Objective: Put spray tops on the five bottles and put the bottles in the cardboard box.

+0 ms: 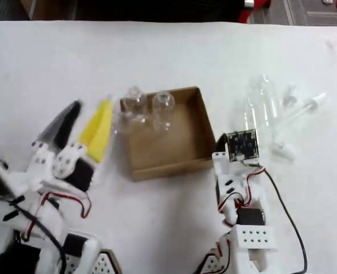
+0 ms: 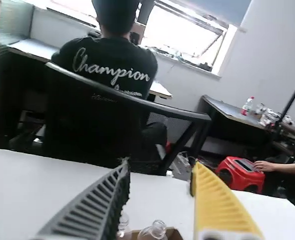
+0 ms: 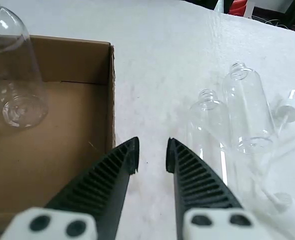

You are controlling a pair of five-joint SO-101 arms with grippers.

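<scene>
The cardboard box [image 1: 174, 149] sits mid-table with two clear bottles [image 1: 135, 105] [image 1: 163, 108] at its far left side. My left gripper [image 1: 92, 105], one grey and one yellow finger, is open just left of the box, holding nothing; in its wrist view [image 2: 160, 167] it points over the bottle necks [image 2: 155, 230]. My right gripper [image 3: 151, 152] is open by a narrow gap and empty, over the table just past the box's right wall [image 3: 111, 100]. Two more clear bottles [image 3: 210, 125] [image 3: 247, 110] lie capless to its right, with white spray tops [image 3: 290, 107] [image 1: 284, 150] beside them.
The right arm [image 1: 241, 145] with its camera board stands at the box's near right corner. More spray tops with long tubes [image 1: 305, 105] lie far right. A person sits on a black chair [image 2: 112, 110] beyond the table's far edge.
</scene>
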